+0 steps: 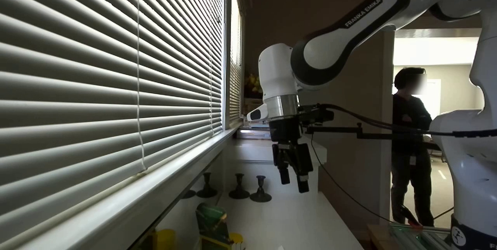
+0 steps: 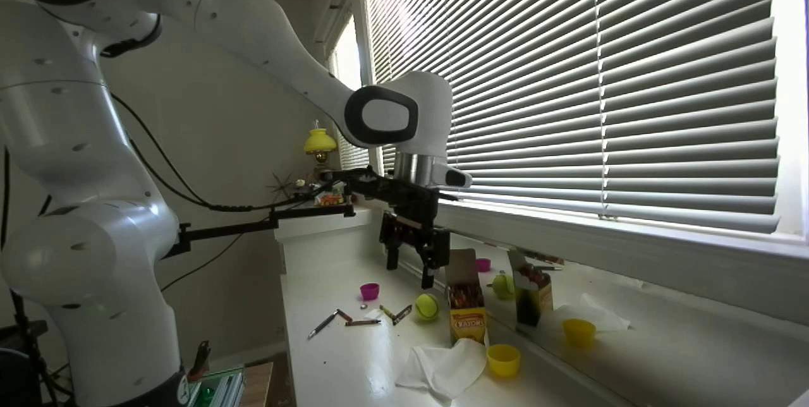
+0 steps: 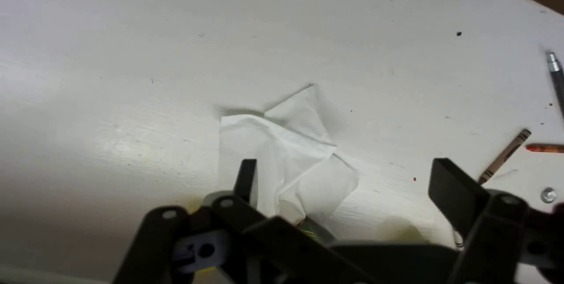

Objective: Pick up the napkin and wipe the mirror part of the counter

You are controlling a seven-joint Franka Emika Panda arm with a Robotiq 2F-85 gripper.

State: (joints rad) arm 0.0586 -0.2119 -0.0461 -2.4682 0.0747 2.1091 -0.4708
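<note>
Jaws of the black gripper are parted; in an exterior view, the rumpled white napkin is seen on the pale countertop, nine o'clock from the round yellow cup.

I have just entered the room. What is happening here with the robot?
A Franka Emika robot arm holds its hand open above the counter, and nothing is gripped. The white napkin lies loosely folded on the counter, near the crayon box and the yellow cup. It is meant to be picked up and used to wipe the mirror along the back of the counter; at this moment it is not yet in the hand.
</note>
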